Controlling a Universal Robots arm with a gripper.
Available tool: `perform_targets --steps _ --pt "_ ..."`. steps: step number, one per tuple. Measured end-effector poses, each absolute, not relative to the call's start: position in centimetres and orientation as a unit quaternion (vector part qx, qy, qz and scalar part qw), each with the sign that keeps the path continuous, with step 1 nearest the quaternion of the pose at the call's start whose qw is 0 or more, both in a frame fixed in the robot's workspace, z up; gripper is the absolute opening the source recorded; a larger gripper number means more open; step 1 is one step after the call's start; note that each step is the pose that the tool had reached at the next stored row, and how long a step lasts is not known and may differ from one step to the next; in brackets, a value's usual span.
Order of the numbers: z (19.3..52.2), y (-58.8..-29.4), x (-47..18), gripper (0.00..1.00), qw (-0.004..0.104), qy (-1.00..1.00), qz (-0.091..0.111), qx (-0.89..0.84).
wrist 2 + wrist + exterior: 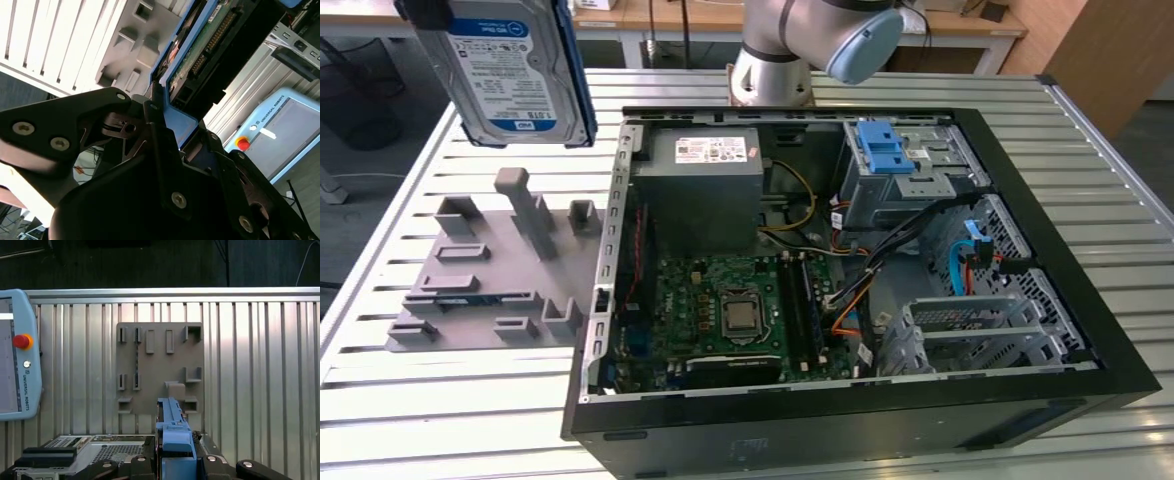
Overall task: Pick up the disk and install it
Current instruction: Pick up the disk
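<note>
A Universal Robots arm (767, 40) holds the disk (514, 70) aloft over the slatted table (454, 400), near the grey fixture plate (494, 270) and well apart from the open PC case (854, 420) toward the exterior view's right. The gripper (172, 122) is clenched on the disk's blue bracket (172, 432) at 1 short end, w/ the drive's label facing the exterior camera. In the second wrist view the 2 fingers (152, 107) pinch the bracket from either side. The drive's green PCB (200, 50) runs away from the jaws, bare side to that camera.

Handling, as a judgement: a hard drive is stiff, fairly heavy for its size and shock-sensitive. Its metal shell and plastic frame are smooth, so a light grip could slip. The bracket end looks the sensible hold, since it leaves the exposed PCB and connector untouched.

Inside the case, the drive bay (907, 170) w/ its blue latch sits beside the PSU (707, 170), close to the mobo (734, 310). A teach pendant (15, 355) sits near the table's edge.
</note>
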State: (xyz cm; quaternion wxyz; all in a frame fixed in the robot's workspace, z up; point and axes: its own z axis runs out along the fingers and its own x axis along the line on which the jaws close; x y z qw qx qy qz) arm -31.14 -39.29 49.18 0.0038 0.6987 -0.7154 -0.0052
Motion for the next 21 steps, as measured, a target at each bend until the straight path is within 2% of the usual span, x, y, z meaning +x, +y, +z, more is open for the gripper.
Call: perform_targets --steps 21 --pt "49.2 -41.5 -26.4 0.36 0.005 -0.715 -0.007 0.699"
